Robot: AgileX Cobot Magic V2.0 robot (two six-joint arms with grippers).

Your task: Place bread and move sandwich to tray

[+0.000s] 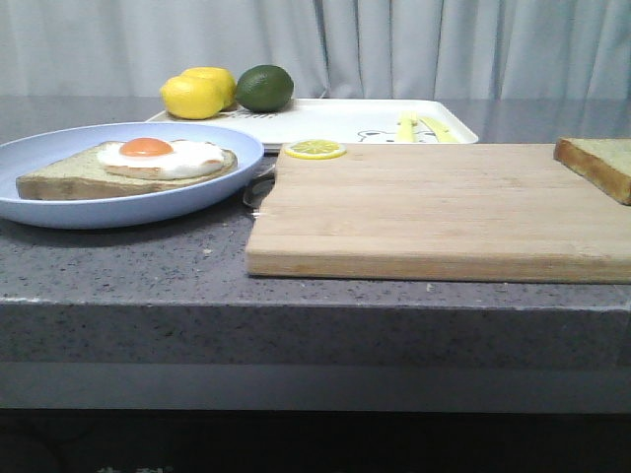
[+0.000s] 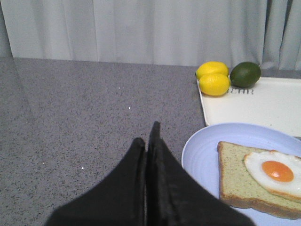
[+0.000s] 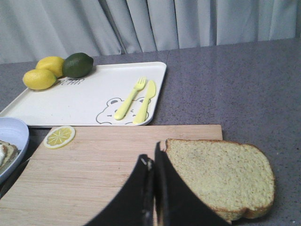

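The sandwich (image 1: 148,163), toast with a fried egg, lies on the round pale-blue plate (image 1: 59,202) at the left; both show in the left wrist view, the sandwich (image 2: 249,181) on the plate (image 2: 202,150). The plain bread (image 1: 599,163) lies on the right end of the wooden cutting board (image 1: 424,212); it also shows in the right wrist view (image 3: 221,176). The white tray (image 1: 335,123) stands behind the board. My left gripper (image 2: 148,136) is shut and empty, beside the plate. My right gripper (image 3: 153,160) is shut and empty, above the board right beside the bread. Neither gripper shows in the front view.
Two lemons (image 1: 200,94) and an avocado (image 1: 264,88) sit on the tray's far left corner. A yellow fork (image 3: 129,99) and knife (image 3: 145,101) lie on the tray by a bear print. A lemon slice (image 1: 315,149) lies on the board's back edge. A curtain hangs behind.
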